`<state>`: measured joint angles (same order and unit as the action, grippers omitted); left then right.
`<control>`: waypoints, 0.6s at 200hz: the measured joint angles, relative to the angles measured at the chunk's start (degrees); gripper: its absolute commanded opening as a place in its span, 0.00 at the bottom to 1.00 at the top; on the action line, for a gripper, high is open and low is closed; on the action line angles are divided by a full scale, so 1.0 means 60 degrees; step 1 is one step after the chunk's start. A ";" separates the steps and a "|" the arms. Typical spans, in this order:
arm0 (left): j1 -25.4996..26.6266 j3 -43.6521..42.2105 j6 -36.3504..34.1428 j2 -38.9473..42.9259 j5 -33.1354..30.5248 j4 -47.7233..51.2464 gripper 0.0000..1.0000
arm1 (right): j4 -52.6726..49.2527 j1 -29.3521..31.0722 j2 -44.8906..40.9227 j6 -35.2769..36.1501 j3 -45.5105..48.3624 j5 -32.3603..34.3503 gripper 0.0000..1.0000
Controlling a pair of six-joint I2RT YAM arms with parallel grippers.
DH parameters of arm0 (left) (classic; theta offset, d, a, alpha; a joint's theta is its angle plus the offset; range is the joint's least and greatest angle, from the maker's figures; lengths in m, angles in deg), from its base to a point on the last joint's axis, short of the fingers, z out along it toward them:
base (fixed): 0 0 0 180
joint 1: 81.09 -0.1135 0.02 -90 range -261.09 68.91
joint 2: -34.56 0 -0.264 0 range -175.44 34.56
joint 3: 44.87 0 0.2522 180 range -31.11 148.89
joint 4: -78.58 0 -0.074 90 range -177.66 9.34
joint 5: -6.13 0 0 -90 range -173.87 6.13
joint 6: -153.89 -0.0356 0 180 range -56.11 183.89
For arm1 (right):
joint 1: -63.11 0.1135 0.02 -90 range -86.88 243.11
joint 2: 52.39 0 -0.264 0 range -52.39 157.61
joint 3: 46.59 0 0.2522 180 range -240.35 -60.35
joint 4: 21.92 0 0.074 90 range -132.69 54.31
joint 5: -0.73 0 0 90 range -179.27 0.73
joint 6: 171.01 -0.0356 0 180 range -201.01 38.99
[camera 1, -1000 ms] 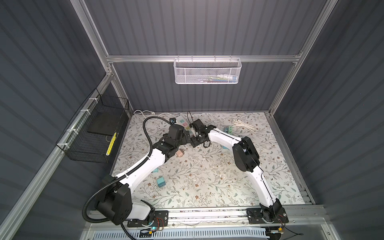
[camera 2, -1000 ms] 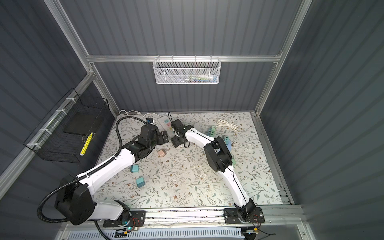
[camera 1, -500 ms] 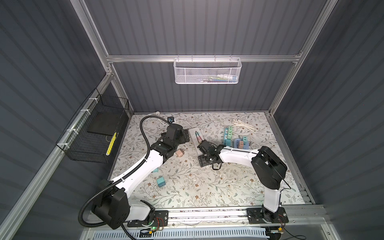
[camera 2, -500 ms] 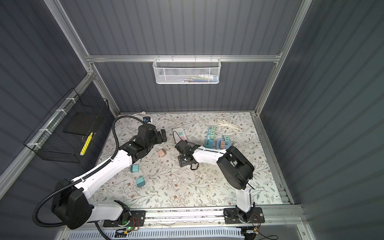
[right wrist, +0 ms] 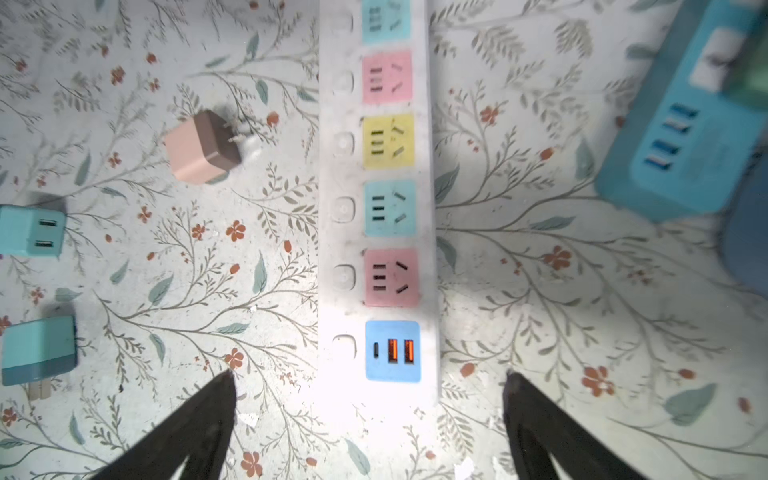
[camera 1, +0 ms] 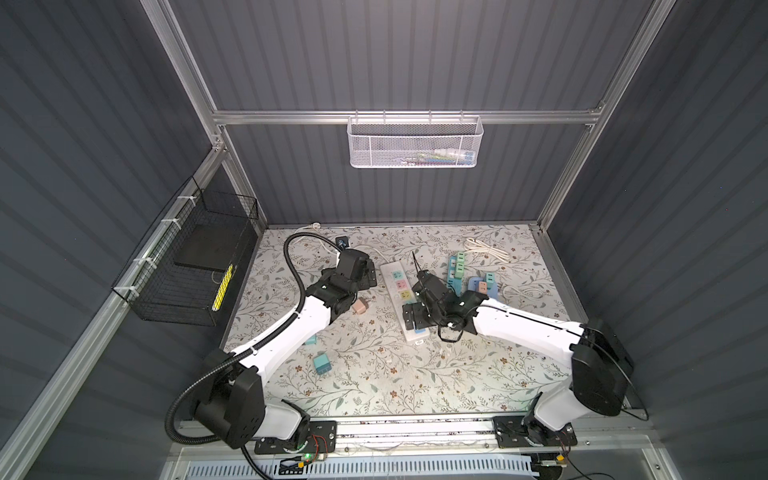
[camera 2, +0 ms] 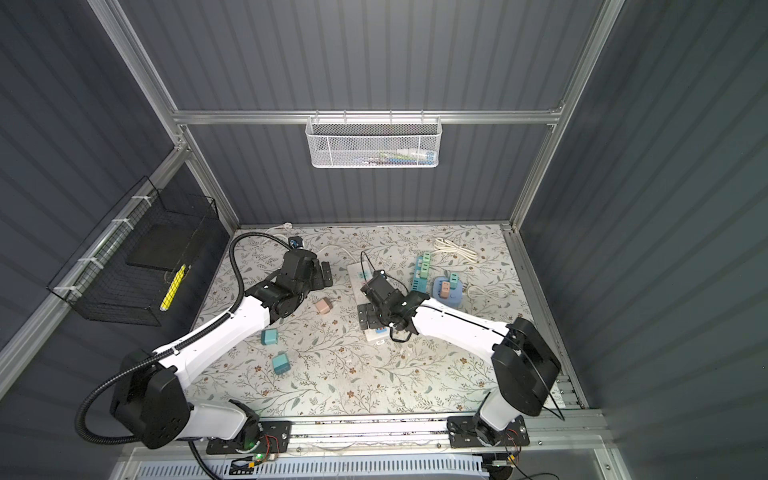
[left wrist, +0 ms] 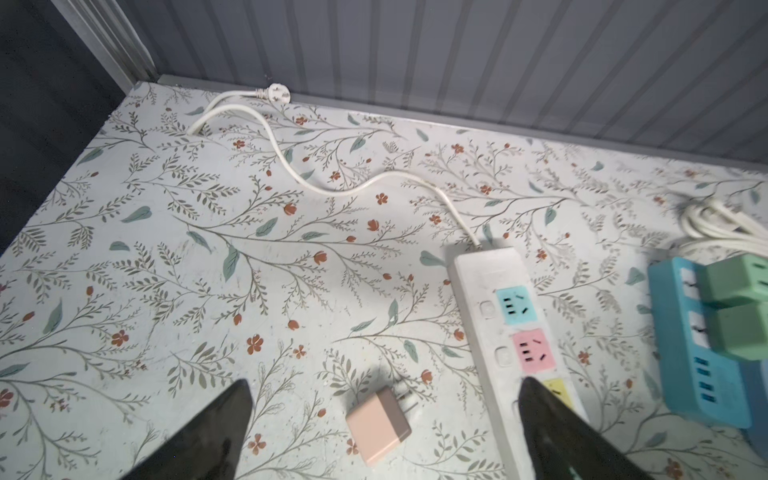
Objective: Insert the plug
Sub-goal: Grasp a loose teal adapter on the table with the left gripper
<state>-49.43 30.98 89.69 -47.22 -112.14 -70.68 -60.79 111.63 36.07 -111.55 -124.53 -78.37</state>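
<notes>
Right wrist view: my right claw (right wrist: 368, 374) stands apart, empty, over the power strip (right wrist: 378, 208). My left claw (left wrist: 385, 381) is apart too. The pink plug (right wrist: 201, 147) lies loose beside the strip, toward the left edge of the surface (camera 1: 374, 374).

**White power strip** (camera 1: 394, 272): lies flat, its long axis running from 11 to 5 o'clock in both top views, with the cord leaving the 11 o'clock end. Six coloured faces sit in a row from the cord end: teal, pink, yellow, teal, pink, then a blue USB face. Every socket is empty.

**Pink plug** (camera 1: 360, 307): cube-shaped adapter with two flat prongs, lying on its side, unplugged. It is at the strip's 9 o'clock, near but not touching, prongs toward the strip.
</notes>
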 measured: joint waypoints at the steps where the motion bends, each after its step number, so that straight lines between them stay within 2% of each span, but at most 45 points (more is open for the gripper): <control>1: -0.0007 0.0022 0.0015 -0.0044 -0.0004 0.0040 1.00 | 0.0000 -0.0015 -0.0033 0.0018 0.0000 0.0015 0.99; 27: -0.0193 0.0189 0.0193 -0.0474 0.0131 0.0721 0.97 | 0.0204 -0.0510 -0.0929 0.0441 0.0197 0.0809 0.99; 59: -0.0295 -0.0117 0.0936 -0.0062 0.0153 0.1530 0.89 | 0.0270 -0.1504 -0.1920 0.0419 0.0885 0.1530 0.99; 89: -0.0295 -0.0914 0.2175 0.1304 -0.0142 0.2965 0.84 | 0.0572 -0.2477 -0.3286 0.0346 0.2481 0.1158 0.83; 120: -0.0295 -0.1038 0.3217 0.1945 -0.0291 0.4732 0.84 | 0.0900 -0.2667 -0.3337 0.0215 0.2809 0.0506 0.71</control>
<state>-51.20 24.75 108.99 -35.55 -113.89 -42.29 -55.39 95.63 16.05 -110.26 -107.68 -75.33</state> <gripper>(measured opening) 0.841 0.759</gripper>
